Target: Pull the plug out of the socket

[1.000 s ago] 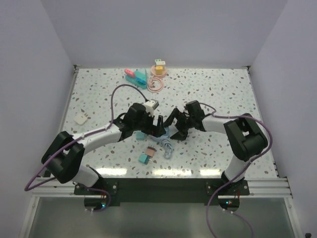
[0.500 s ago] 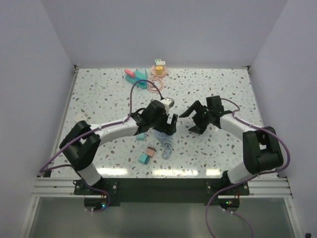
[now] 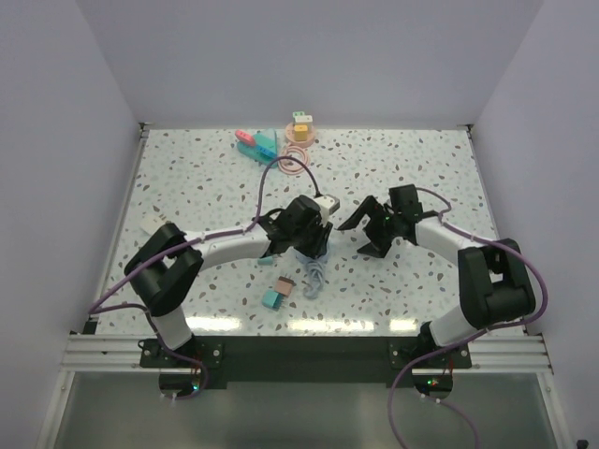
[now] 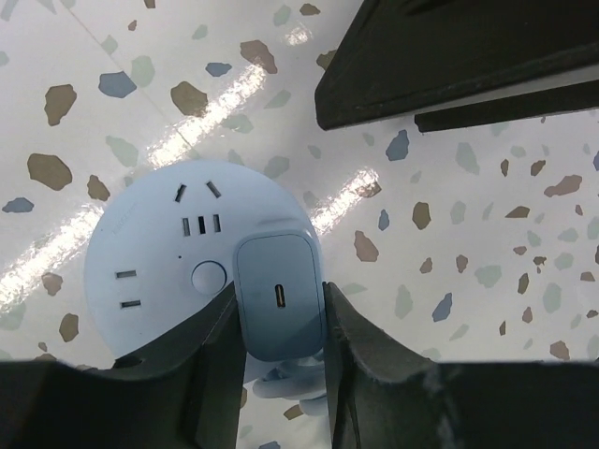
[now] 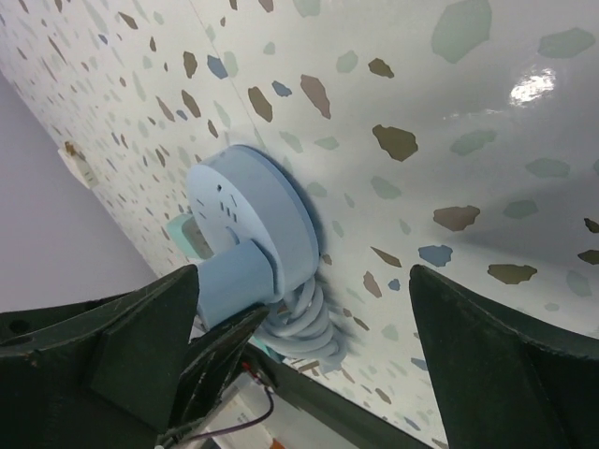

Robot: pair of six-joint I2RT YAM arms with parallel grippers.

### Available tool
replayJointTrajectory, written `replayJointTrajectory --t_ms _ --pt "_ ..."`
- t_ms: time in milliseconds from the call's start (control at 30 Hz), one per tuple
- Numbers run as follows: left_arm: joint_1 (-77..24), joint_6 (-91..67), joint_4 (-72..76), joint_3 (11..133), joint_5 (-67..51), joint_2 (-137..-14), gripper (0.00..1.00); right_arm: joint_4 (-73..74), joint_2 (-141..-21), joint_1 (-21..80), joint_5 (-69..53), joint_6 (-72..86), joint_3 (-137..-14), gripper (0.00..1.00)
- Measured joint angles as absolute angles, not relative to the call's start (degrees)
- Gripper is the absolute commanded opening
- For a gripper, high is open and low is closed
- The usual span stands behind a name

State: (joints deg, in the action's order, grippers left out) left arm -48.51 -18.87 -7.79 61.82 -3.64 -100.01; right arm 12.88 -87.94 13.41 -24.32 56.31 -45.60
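Your left fingers (image 4: 211, 360) pinch the pale blue plug (image 4: 279, 297) by its two sides, low in the centre of the left wrist view. The grip looks set for pulling it straight out of the round socket (image 4: 154, 253), which lies flat on the speckled surface (image 4: 487, 262). Your right fingers (image 5: 94, 346) hang spread wide beside the socket, touching nothing. Several plugs, more than one socket, two coiled cords (image 5: 309, 323).
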Motion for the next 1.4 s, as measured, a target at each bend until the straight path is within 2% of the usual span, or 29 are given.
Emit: replayJointTrajectory --t_ms 67,133,167,200,233,267,600,767,1167,1400 --pt "-48.51 -18.26 -7.40 61.52 -4.19 -99.92 0.22 12.80 -87.94 13.41 -25.52 55.16 -45.52 0.97" --pt "-48.51 -17.37 -6.96 60.95 -4.73 -99.46 0.27 12.23 -88.03 13.41 -26.74 54.02 -45.52 0.97" --pt "-48.51 -16.99 -6.94 60.73 -4.80 -99.22 0.26 11.99 -88.16 13.43 -27.16 53.43 -45.52 0.97" --pt "-48.51 -16.43 -6.92 60.40 -4.95 -98.91 0.23 11.84 -88.40 13.41 -27.90 52.80 -45.54 0.97" --pt "-48.51 -15.64 -6.92 60.03 -5.26 -98.56 0.06 11.68 -88.79 13.41 -28.32 52.23 -45.54 0.97" --pt "-48.53 -15.07 -6.90 59.61 -5.58 -98.15 0.00 11.64 -89.34 13.41 -28.88 51.62 -45.65 0.97" --pt "-48.51 -7.25 -3.84 52.23 -13.98 -86.21 0.00 10.35 -95.92 13.43 -38.39 46.63 -49.28 0.99" --pt "-48.51 -6.26 0.05 50.22 -19.42 -80.77 0.00 4.86 -97.62 13.61 -43.33 48.10 -49.56 0.99" --pt "-48.51 -5.80 1.15 49.71 -24.38 -85.06 0.00 -3.11 -98.61 15.03 -47.97 52.73 -48.82 0.99" --pt "-48.51 -5.69 2.66 49.71 -24.16 -85.32 0.00 4.19 -98.63 17.76 -50.78 46.41 -51.22 0.96"
